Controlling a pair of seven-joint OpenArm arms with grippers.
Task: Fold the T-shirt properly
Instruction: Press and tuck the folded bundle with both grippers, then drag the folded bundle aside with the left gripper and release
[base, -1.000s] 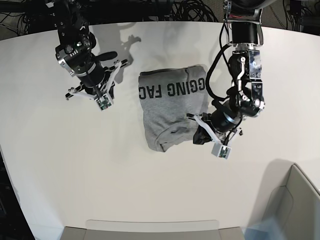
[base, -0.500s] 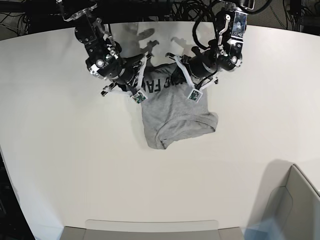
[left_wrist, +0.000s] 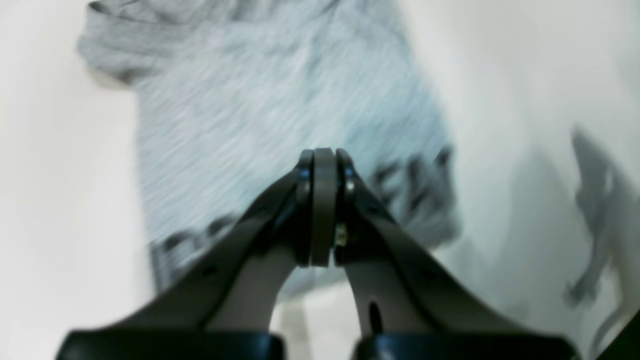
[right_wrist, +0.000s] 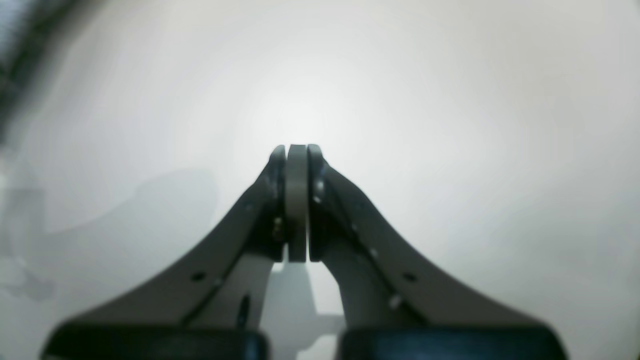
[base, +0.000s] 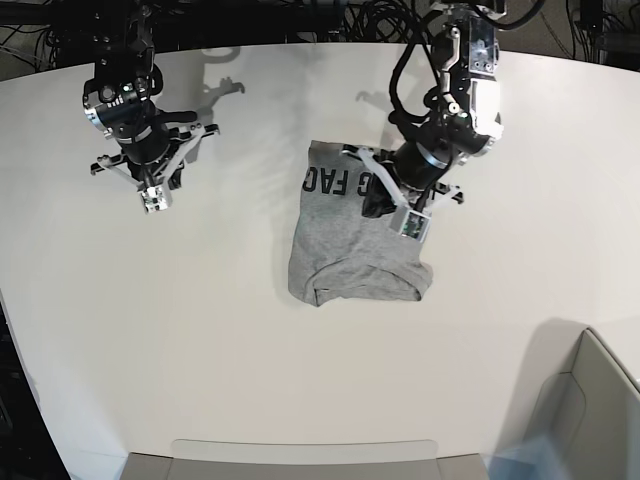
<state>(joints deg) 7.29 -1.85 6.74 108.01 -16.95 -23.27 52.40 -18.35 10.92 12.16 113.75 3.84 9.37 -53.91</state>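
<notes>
The heather-grey T-shirt (base: 345, 250) lies folded in a compact block at the table's middle, with black lettering (base: 335, 183) along its far edge. My left gripper (base: 377, 203) hovers over the shirt's far right part. In the left wrist view it (left_wrist: 322, 155) is shut with nothing between the fingers, and the blurred T-shirt (left_wrist: 240, 100) lies beneath. My right gripper (base: 165, 182) is far off to the left, over bare table. The right wrist view shows it (right_wrist: 296, 148) shut and empty.
The white table (base: 200, 330) surrounds the shirt on all sides. A grey bin (base: 590, 410) stands at the near right corner, and a flat grey tray edge (base: 300, 455) runs along the near side. Dark cables (base: 330, 20) crowd the far edge.
Both grippers have left the shirt's lettered far edge. The right arm swung away to the far left; the left one moved over the shirt's right part. The shirt lies narrower and neater.
</notes>
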